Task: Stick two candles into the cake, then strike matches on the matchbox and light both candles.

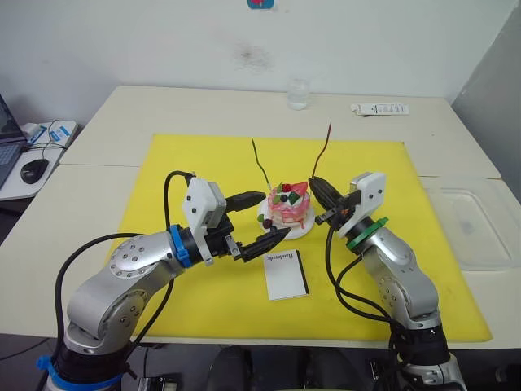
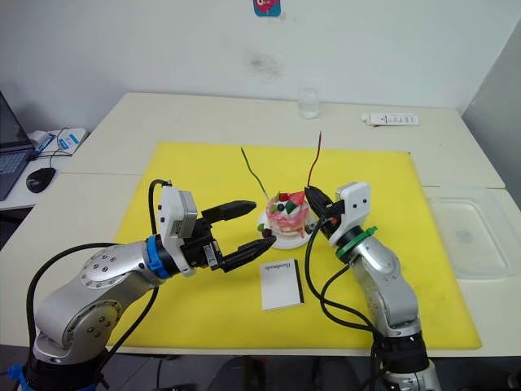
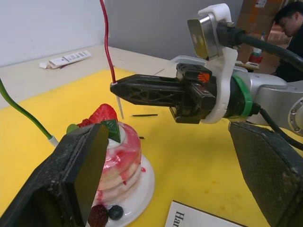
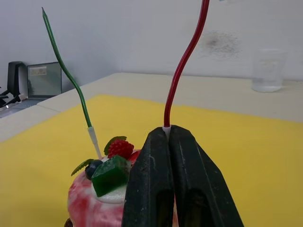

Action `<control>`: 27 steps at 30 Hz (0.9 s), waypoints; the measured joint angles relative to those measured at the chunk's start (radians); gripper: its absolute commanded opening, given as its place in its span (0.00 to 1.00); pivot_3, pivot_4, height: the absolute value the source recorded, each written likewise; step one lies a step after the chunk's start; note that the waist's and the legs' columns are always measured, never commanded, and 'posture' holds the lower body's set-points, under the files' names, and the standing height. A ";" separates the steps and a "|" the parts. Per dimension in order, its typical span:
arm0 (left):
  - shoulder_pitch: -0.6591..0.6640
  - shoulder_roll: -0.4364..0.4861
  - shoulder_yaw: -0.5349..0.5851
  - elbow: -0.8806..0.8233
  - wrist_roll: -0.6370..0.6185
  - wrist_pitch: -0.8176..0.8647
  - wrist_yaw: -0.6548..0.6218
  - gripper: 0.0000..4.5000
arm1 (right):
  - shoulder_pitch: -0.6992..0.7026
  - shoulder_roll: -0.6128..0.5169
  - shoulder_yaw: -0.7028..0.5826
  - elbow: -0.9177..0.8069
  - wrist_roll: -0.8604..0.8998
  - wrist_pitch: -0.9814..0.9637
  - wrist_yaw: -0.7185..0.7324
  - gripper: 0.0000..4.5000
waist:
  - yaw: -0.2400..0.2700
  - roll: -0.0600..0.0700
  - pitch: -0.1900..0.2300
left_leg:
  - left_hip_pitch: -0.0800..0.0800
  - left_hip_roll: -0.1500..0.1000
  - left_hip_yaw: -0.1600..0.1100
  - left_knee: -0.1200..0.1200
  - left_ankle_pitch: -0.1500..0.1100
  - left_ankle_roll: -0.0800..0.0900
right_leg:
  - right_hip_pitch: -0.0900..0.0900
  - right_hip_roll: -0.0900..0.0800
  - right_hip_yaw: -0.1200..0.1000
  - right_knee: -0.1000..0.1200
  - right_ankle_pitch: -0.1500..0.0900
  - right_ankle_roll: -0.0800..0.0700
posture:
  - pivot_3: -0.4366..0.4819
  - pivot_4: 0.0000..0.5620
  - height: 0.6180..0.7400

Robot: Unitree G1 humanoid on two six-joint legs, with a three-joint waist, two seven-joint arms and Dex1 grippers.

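The pink-and-white cake (image 1: 286, 212) sits on its white plate (image 1: 303, 231) mid-mat. The green candle (image 1: 260, 163) stands tilted in the cake's top. My right gripper (image 1: 315, 182) is shut on the dark red candle (image 1: 324, 151) just above its white end, right beside the cake's top on the right. That white end (image 3: 120, 108) hangs next to the strawberry; whether it touches the cake I cannot tell. My left gripper (image 1: 262, 218) is open at the cake's left, its fingers held level, well higher than the plate. The white matchbox (image 1: 286, 274) lies in front of the cake. Dark matches lie on the mat to the right of the cake.
A yellow mat (image 1: 187, 163) covers the table's middle. A glass (image 1: 298, 94) and a white tube (image 1: 380, 108) stand at the far edge. A clear plastic tray (image 1: 476, 228) lies on the right. A mouse (image 1: 34, 169) sits on a side desk at left. A person (image 3: 289, 19) is behind.
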 measured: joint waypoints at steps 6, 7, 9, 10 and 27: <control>0.004 0.001 0.000 -0.001 0.000 0.000 -0.002 1.00 | 0.010 0.016 0.006 -0.016 0.024 0.024 -0.001 0.01 | 0.000 0.000 0.000 | 0.000 0.000 0.000 0.000 -0.001 0.001 | 0.000 0.000 0.000 0.000 0.000 0.000 | 0.48 0.27 1.00; 0.004 0.001 0.000 -0.001 0.000 0.000 -0.002 1.00 | 0.010 0.019 0.006 -0.016 0.025 0.024 -0.002 0.01 | 0.000 0.000 0.000 | 0.000 0.000 0.000 0.000 -0.001 0.001 | 0.000 0.000 0.000 0.000 0.000 0.000 | 0.48 0.27 1.00; 0.004 0.001 0.000 -0.001 0.000 0.000 -0.002 1.00 | 0.003 0.025 0.006 -0.007 0.025 0.023 -0.005 0.01 | 0.000 0.000 0.000 | 0.000 0.000 0.000 0.000 -0.001 0.001 | 0.000 0.000 0.000 0.000 0.000 0.000 | 0.48 0.27 1.00; 0.004 0.002 0.000 -0.001 0.000 0.001 -0.002 1.00 | -0.004 0.028 0.006 -0.002 0.025 0.023 -0.008 0.01 | 0.000 0.000 0.000 | 0.000 0.000 0.000 0.000 -0.001 0.001 | 0.000 0.000 0.000 0.000 0.000 0.000 | 0.48 0.27 1.00; 0.023 0.011 0.013 -0.025 -0.002 0.005 0.000 1.00 | -0.003 0.026 0.007 0.020 0.006 0.019 -0.013 0.01 | -0.001 0.000 0.000 | 0.000 0.000 0.000 0.000 -0.001 0.001 | 0.000 0.000 0.000 0.000 0.000 0.000 | 0.48 0.27 1.00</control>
